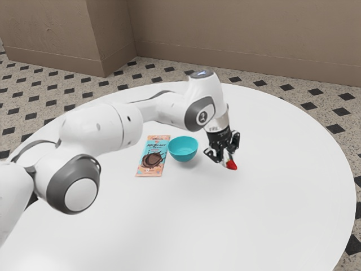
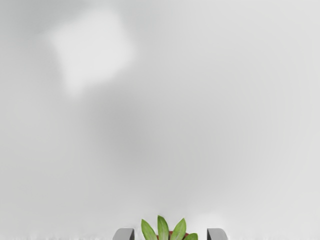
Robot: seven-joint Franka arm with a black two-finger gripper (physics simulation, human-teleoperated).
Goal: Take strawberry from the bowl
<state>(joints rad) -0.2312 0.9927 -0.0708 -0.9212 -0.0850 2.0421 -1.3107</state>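
In the exterior view, my gripper (image 1: 227, 159) points down at a tilt over the white round table, to the right of the teal bowl (image 1: 183, 150). At its fingertips is the red strawberry (image 1: 231, 165), pinched between them and well outside the bowl, its red end pointing down and to the exterior view's right. The wrist view has the green leaves of the strawberry (image 2: 163, 230) between the two grey tips of my gripper (image 2: 170, 235). A sliver of red shows under the leaves; most of the fruit is hidden there.
A pink and blue chocolate package (image 1: 152, 156) lies flat beside the bowl, on its left in the exterior view. The white table (image 1: 271, 209) extends around the hand, its curved edge at the exterior view's right. Beyond are a patterned floor and a brown wall.
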